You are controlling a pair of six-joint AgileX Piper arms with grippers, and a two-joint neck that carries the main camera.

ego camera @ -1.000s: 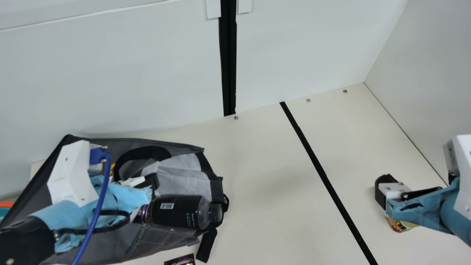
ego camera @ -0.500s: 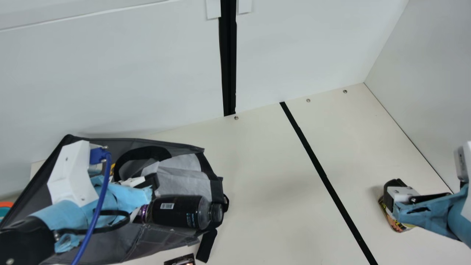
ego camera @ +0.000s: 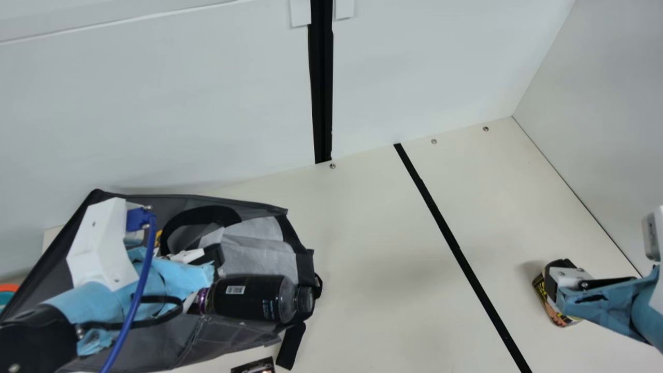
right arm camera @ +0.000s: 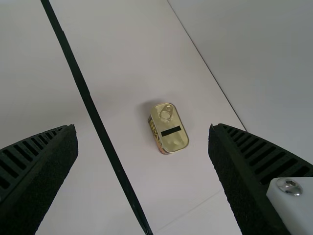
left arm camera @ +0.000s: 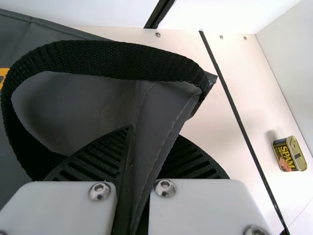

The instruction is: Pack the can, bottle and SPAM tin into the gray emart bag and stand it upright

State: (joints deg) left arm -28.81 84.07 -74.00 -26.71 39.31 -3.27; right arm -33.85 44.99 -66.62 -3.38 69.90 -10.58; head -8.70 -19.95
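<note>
The gray emart bag (ego camera: 166, 344) has a black handle (left arm camera: 112, 55) and a paler gray lining (ego camera: 259, 254). Over the bag, the bottle (ego camera: 248, 298) is black with a purple end, the cable (ego camera: 137, 298) blue. Well apart from the bag, the SPAM tin (right arm camera: 168, 128) pairs a gold lid with a black-and-yellow side. The cream table (ego camera: 362, 233) carries a black stripe (ego camera: 449, 241).

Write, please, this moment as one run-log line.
left gripper: shut on gray bag | right gripper: open above SPAM tin | SPAM tin: on table | bottle: lying at bag's mouth

right hand (ego camera: 555, 274) | moved toward main view's lower right | SPAM tin (ego camera: 540, 292) (label side) more exposed
</note>
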